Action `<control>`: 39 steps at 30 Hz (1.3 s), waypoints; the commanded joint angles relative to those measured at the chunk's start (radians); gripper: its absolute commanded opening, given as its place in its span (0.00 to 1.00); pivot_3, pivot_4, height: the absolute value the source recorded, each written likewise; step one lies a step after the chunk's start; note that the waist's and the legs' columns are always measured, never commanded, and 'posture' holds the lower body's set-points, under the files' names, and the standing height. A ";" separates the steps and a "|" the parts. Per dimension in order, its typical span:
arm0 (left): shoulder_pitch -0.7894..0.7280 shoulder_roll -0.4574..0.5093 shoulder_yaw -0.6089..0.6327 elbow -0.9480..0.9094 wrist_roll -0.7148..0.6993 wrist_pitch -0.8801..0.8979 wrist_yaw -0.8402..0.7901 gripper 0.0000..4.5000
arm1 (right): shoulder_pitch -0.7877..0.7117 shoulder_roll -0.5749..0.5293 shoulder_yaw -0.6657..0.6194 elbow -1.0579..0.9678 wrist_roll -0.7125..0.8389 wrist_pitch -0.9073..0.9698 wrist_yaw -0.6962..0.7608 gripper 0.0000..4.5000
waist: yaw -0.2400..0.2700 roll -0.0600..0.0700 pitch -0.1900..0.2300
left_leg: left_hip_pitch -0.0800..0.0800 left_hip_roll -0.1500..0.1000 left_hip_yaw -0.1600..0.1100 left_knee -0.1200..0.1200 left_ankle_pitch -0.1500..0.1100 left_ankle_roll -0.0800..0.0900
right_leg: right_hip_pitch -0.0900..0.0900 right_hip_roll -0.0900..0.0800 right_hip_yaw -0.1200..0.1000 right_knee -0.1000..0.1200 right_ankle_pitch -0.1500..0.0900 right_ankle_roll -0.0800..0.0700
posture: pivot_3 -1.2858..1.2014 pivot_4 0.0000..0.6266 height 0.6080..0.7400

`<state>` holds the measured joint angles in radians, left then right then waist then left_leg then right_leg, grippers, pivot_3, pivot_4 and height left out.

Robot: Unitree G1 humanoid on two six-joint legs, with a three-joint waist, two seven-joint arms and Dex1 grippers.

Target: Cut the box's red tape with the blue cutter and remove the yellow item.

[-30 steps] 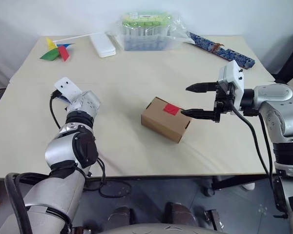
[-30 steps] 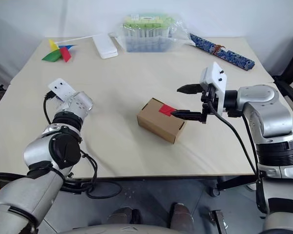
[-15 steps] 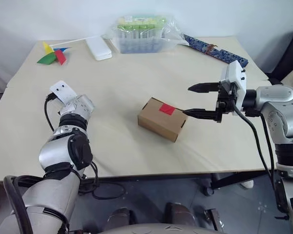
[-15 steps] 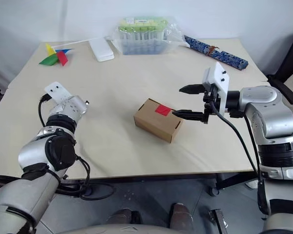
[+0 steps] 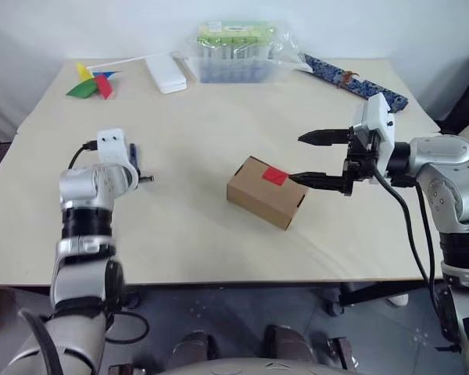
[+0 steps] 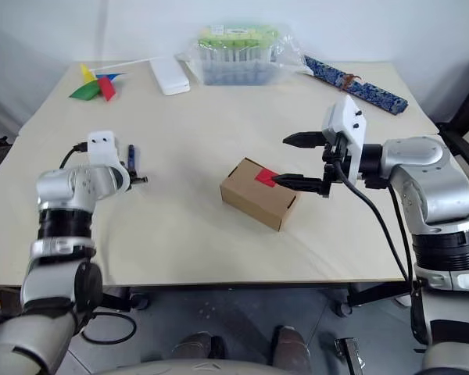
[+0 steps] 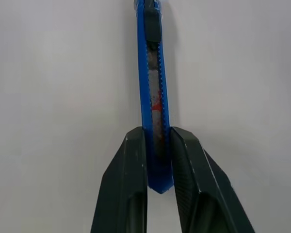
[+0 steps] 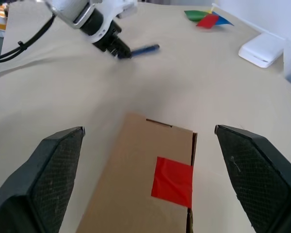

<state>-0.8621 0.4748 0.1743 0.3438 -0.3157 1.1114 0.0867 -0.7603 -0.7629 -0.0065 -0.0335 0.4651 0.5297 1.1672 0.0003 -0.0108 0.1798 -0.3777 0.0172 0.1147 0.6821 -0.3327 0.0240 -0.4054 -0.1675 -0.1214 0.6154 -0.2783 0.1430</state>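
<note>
At frame left the left claw (image 7: 158, 160) gripped the blue cutter (image 7: 153, 92); the right claw (image 5: 319, 158) hung spread beside the box (image 5: 266, 191), whose red tape (image 5: 274, 176) wanted a shallow cut along the seam.

Even, diffuse overhead light, bright throughout, no glare on the matte table (image 5: 187, 117); soft short shadows sit close under the box (image 5: 266, 191); head views sharp, right wrist view slightly soft on the blue cutter (image 8: 144, 48), its own near fingers (image 8: 48, 170) looming large.
</note>
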 commanded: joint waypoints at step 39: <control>0.276 0.397 -0.511 -0.269 0.154 -0.932 -1.569 0.08 | 0.313 0.012 0.276 -0.720 -0.010 0.244 -0.373 0.71 | -0.002 0.001 0.001 | -0.013 0.003 0.007 0.003 -0.002 0.002 | -0.008 0.003 -0.006 -0.005 -0.001 -0.002 | 0.52 0.24 1.00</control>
<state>-0.5835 0.8671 -0.3432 0.0780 -0.1733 0.2116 -1.4664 -0.4318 -0.7555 0.2440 -0.7119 0.4839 0.7856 0.8070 -0.0017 -0.0098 0.1807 -0.3904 0.0202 0.1212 0.6851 -0.3345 0.0256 -0.4137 -0.1645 -0.1274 0.6105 -0.2792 0.1413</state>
